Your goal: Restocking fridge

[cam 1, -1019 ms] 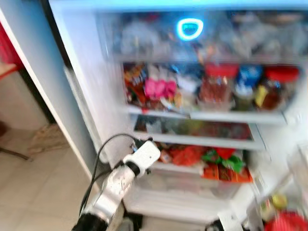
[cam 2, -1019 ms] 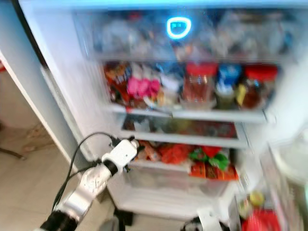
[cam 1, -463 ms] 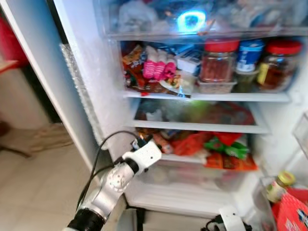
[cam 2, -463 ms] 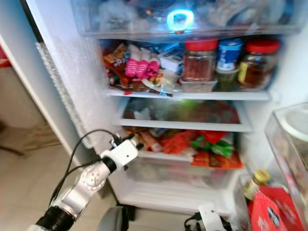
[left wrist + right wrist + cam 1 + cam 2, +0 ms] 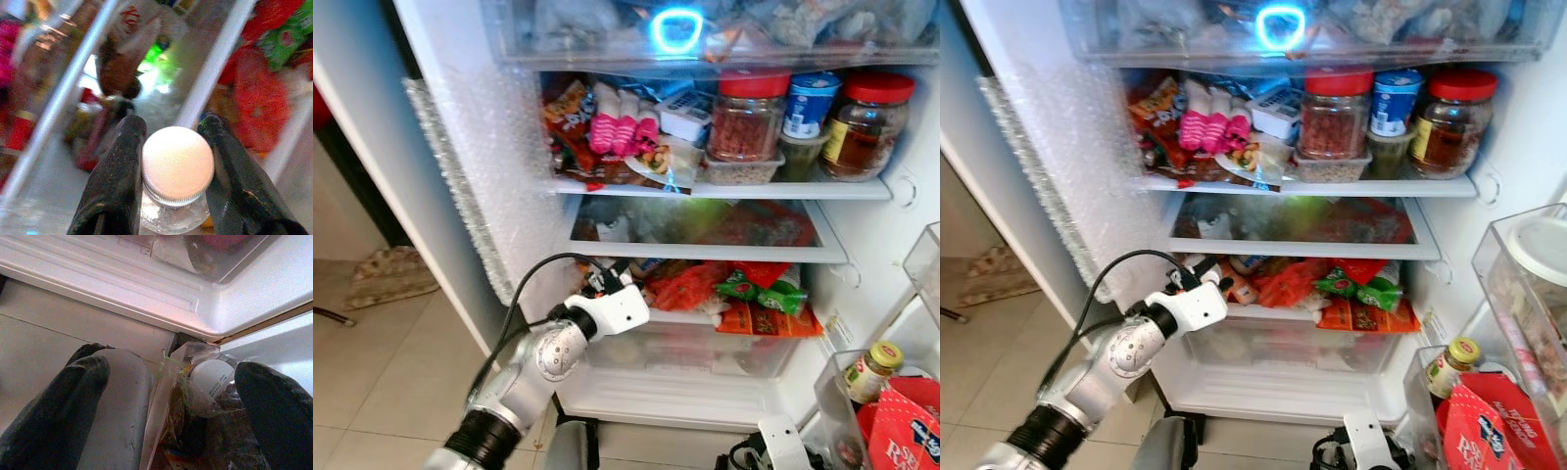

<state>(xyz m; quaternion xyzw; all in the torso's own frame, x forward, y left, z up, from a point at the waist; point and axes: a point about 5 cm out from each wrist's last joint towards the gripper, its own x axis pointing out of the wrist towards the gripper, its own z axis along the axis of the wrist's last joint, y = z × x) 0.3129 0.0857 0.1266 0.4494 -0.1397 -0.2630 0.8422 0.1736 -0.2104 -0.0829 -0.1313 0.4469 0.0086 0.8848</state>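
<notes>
Left wrist view: a small clear glass bottle with a pale round screw cap point(image 5: 177, 166) is clamped between the two black fingers point(image 5: 117, 181) of the left gripper point(image 5: 173, 147), just before the fridge's glass shelves. In the eye views this gripper point(image 5: 607, 284) is held at the left end of the third white fridge shelf point(image 5: 705, 318), beside red and green food packets point(image 5: 759, 294). The right gripper point(image 5: 171, 396) is spread wide near the floor, over a crumpled clear plastic bag point(image 5: 205, 396).
</notes>
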